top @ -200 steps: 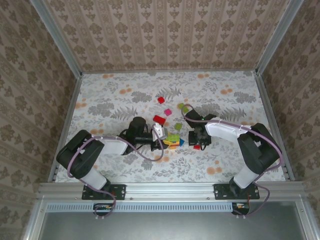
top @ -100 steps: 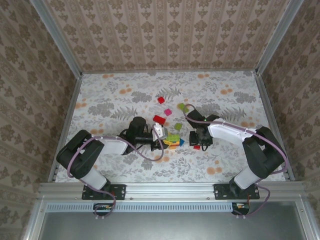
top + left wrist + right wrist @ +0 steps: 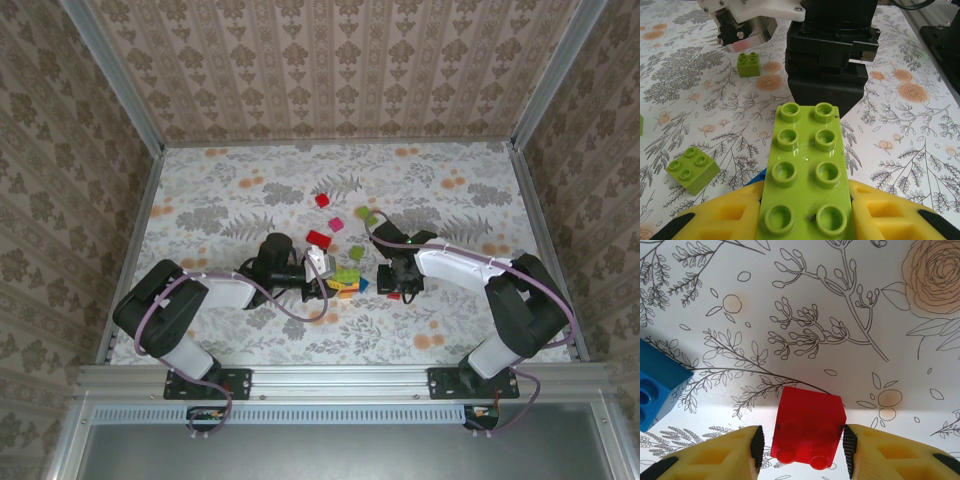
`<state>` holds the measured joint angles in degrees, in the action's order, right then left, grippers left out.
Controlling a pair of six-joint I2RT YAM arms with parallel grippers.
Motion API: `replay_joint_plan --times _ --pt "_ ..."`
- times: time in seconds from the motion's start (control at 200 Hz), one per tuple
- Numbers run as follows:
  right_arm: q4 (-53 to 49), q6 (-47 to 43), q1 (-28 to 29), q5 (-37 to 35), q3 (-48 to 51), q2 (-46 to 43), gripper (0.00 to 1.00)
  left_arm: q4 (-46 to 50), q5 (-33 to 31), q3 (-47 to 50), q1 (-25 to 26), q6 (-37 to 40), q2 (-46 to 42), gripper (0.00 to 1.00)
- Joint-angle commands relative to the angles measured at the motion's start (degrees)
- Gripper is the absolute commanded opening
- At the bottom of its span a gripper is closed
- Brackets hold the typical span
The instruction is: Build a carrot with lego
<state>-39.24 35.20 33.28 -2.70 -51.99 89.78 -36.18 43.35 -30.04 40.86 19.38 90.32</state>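
Your left gripper (image 3: 807, 220) is clamped on a lime-green eight-stud brick (image 3: 805, 160). Your right gripper (image 3: 802, 442) straddles a red brick (image 3: 810, 415) resting on the floral table (image 3: 840, 315); you cannot tell if it grips. A blue brick (image 3: 655, 390) lies near it.

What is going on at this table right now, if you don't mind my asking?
Two robot arms are working with lego bricks on a flower-patterned table. The left gripper is shut on a long lime-green brick, studs up. The right gripper is down at the table with its fingers either side of a small red brick; whether it grips it yet is unclear. A blue brick lies beside it, and two small green bricks lie loose nearby.
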Motion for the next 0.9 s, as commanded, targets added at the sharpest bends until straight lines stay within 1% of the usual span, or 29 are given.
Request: replay_joint_plan --times 0.0,0.34,0.58,0.895 --pt "-1.5 1.1 0.5 0.7 0.7 0.0 0.48 5.9 -0.1 0.3 0.5 1.7 2.3 0.37" --pt "-1.8 1.3 0.6 0.9 0.9 0.5 0.52 6.0 0.1 0.2 0.5 1.8 2.4 0.37" --pt "-1.5 1.3 0.7 1.2 1.0 1.2 0.5 5.9 0.2 0.2 0.5 1.8 2.4 0.37" --pt "-1.4 1.6 1.0 1.4 1.6 1.3 0.46 5.9 0.2 0.2 0.5 1.8 2.6 0.37"
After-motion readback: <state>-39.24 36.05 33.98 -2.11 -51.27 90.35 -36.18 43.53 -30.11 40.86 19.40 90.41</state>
